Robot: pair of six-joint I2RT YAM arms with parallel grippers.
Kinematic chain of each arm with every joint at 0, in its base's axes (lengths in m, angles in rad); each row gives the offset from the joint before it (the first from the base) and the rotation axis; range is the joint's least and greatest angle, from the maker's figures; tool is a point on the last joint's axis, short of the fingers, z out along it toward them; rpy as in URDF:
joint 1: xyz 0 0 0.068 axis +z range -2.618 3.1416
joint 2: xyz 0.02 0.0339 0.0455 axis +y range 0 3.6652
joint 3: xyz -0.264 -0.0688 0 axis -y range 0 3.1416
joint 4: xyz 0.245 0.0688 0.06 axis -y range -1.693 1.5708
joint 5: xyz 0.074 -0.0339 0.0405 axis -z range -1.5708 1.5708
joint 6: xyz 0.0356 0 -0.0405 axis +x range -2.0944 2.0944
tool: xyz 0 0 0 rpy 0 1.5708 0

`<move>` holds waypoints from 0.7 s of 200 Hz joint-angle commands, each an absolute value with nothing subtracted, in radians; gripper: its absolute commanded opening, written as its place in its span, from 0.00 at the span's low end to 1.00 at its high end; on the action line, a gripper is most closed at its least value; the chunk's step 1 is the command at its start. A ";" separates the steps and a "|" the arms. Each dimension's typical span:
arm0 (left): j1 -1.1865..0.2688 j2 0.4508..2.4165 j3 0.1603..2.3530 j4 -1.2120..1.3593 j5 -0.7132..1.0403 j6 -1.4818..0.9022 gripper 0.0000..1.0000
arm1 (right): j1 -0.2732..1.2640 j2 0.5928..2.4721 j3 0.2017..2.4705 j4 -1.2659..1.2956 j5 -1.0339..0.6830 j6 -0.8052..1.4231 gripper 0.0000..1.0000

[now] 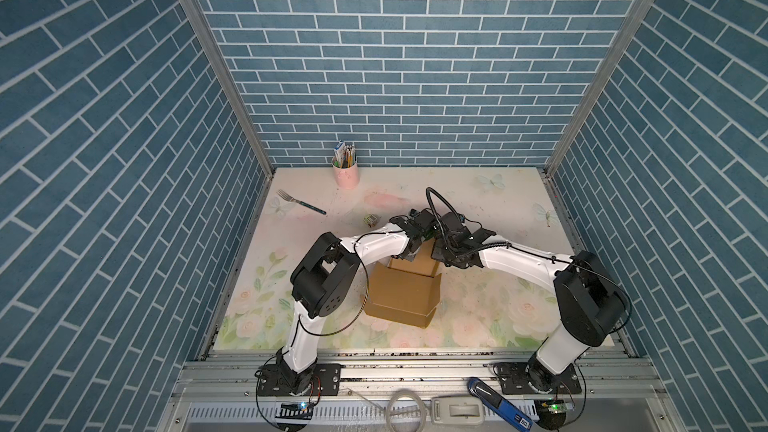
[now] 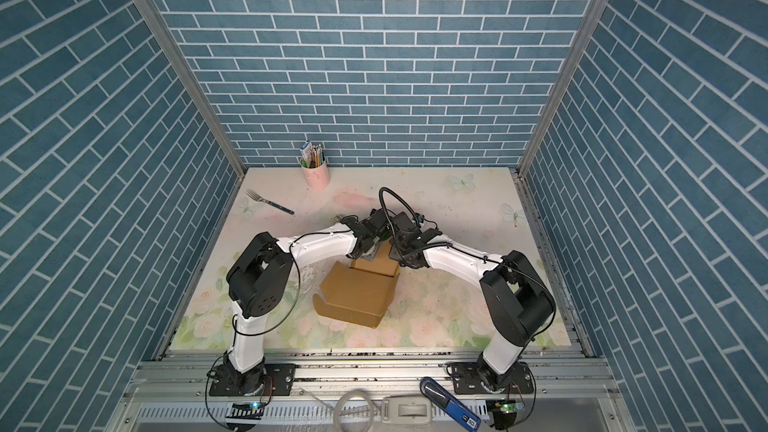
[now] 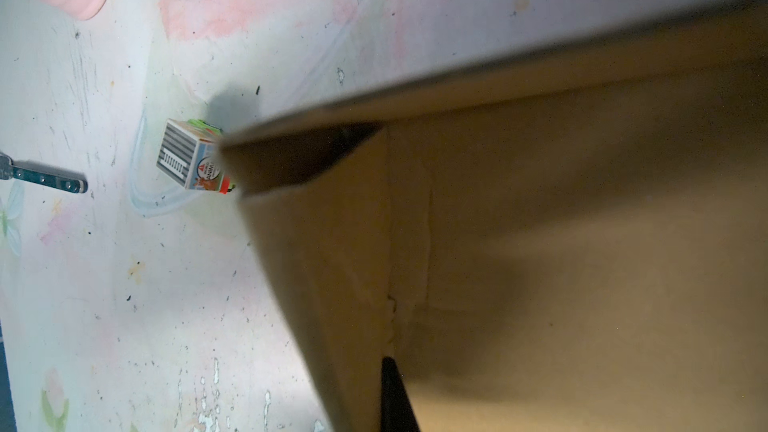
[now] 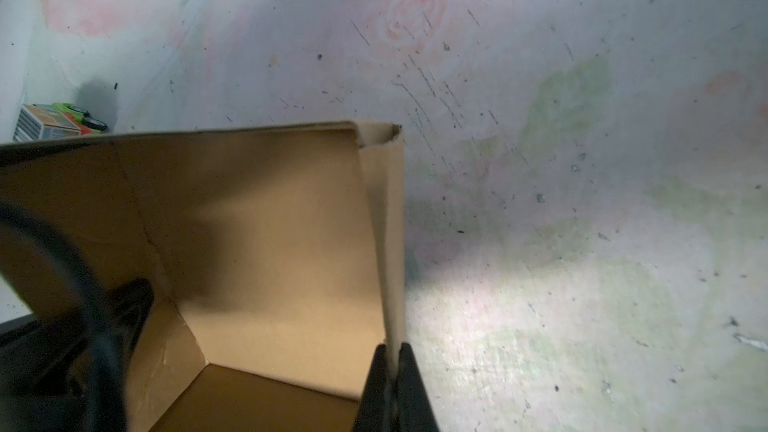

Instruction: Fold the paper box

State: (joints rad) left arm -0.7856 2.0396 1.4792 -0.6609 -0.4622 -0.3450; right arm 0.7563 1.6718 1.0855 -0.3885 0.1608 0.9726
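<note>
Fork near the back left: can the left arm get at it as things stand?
Probably not yet: the left gripper is shut on the paper box wall. If it let go, the fork lies on that arm's side, with only the small cube near the way.

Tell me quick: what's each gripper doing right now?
left gripper: shut on a wall of the plain brown cardboard paper box.
right gripper: shut, pinching another wall of that box.
</note>
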 commanded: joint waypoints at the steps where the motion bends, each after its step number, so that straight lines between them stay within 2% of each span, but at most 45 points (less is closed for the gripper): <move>1: -0.778 2.106 1.481 -0.723 -0.518 -0.305 0.09 | 0.753 1.697 1.092 -0.405 0.155 1.036 0.00; 107: -0.773 2.130 1.475 -0.681 -0.479 -0.274 0.11 | 0.749 1.696 1.057 -0.312 0.146 1.101 0.00; 140: -0.768 2.086 1.446 -0.639 -0.391 -0.295 0.20 | 0.748 1.697 1.056 -0.299 0.139 1.103 0.00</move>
